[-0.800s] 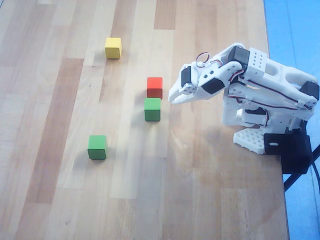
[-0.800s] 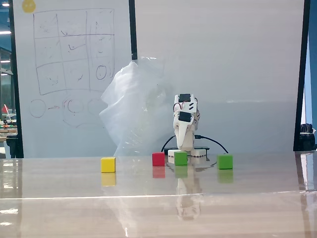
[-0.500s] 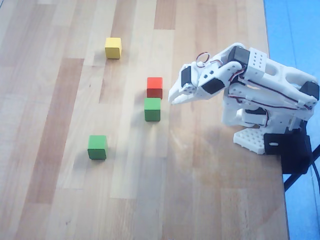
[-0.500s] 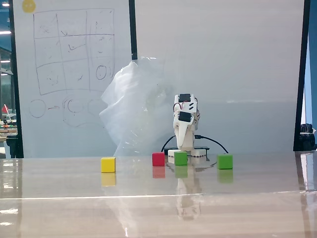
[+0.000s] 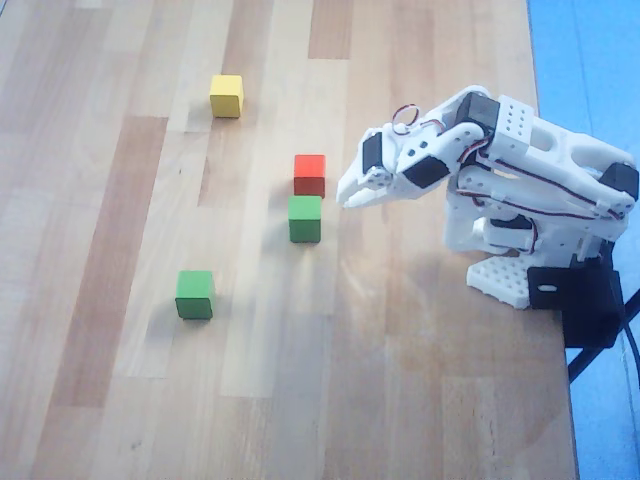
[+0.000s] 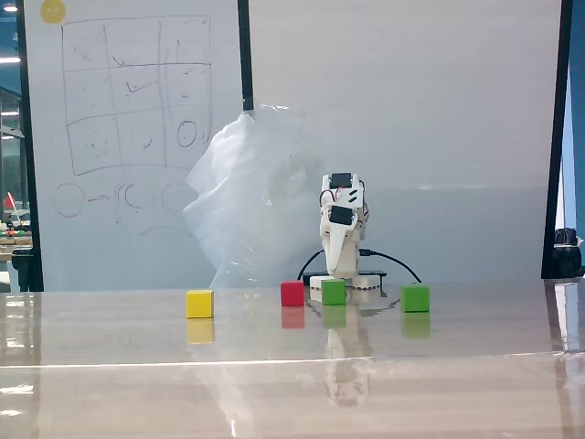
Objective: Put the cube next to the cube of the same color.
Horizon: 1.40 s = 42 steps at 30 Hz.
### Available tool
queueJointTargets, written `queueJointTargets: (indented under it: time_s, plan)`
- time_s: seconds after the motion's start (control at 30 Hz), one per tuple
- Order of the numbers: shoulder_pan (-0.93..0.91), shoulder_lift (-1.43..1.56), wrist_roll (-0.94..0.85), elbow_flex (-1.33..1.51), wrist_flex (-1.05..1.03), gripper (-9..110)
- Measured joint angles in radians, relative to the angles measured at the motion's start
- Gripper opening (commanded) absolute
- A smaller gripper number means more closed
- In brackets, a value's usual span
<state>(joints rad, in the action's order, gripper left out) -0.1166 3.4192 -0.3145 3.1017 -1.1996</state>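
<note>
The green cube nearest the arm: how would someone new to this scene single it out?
In the overhead view, start at the white arm on the table's right side and look just left of its gripper. The green cube sits directly below the red cube, almost touching; the other green cube stands alone, farther left.

In the overhead view, the tool (image 5: 343,196) hangs empty with its tip just right of the darker green cube (image 5: 305,218). The red cube (image 5: 310,174) stands just beyond that cube, a narrow gap between them. Open bench (image 5: 130,390) separates both from the brighter green cube (image 5: 195,294). The yellow cube (image 5: 227,95) stands well apart from all.
</note>
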Motion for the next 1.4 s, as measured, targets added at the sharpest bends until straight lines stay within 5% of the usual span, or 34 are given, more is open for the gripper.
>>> queueJointTargets:
  time_s: [1.03, 1.4]
  plan:
    - [0.000, -0.012, 0.011, -0.005, 0.000, 0]
    - [-0.081, -0.765, 0.011, -0.491, -0.025, 0]
